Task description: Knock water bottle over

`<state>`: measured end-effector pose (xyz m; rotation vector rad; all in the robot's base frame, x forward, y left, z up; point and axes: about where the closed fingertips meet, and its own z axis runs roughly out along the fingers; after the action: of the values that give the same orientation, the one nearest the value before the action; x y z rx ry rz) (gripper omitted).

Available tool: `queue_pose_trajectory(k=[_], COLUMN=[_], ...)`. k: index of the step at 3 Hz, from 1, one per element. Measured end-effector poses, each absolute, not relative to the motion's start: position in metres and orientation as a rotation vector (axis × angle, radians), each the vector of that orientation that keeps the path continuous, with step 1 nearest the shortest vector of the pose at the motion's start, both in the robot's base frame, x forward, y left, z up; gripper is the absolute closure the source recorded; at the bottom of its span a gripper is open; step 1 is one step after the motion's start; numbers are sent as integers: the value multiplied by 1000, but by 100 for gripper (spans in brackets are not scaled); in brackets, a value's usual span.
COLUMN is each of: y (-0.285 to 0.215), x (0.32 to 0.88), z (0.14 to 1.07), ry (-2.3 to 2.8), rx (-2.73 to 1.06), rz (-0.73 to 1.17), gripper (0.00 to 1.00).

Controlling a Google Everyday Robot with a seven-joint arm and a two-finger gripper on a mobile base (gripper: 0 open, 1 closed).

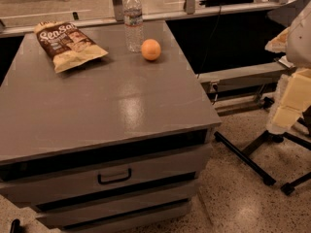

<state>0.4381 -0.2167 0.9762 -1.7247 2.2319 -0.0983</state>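
Observation:
The water bottle (pixel 133 21) stands upright at the far edge of the grey cabinet top (pixel 107 106). It is clear and ribbed, with a white cap and a label band. My arm hangs at the right edge of the view, off the cabinet and over the floor. Its pale gripper (pixel 285 114) points downward, far to the right of the bottle and lower than it. Nothing is held in it that I can see.
An orange (pixel 151 49) sits just right of the bottle, nearly touching it. A chip bag (pixel 68 43) lies at the far left. The cabinet has drawers with a handle (pixel 114 176). Black stand legs (pixel 245 159) cross the speckled floor at right.

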Motion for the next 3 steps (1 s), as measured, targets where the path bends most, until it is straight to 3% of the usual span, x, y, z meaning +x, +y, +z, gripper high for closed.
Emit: queue_pose_trajectory(k=[1, 3], y=[-217, -203], x=[438, 526], z=[976, 1005], ry=[2232, 2025], rx=[-1725, -1729], rz=[-99, -217], gripper=[0, 0])
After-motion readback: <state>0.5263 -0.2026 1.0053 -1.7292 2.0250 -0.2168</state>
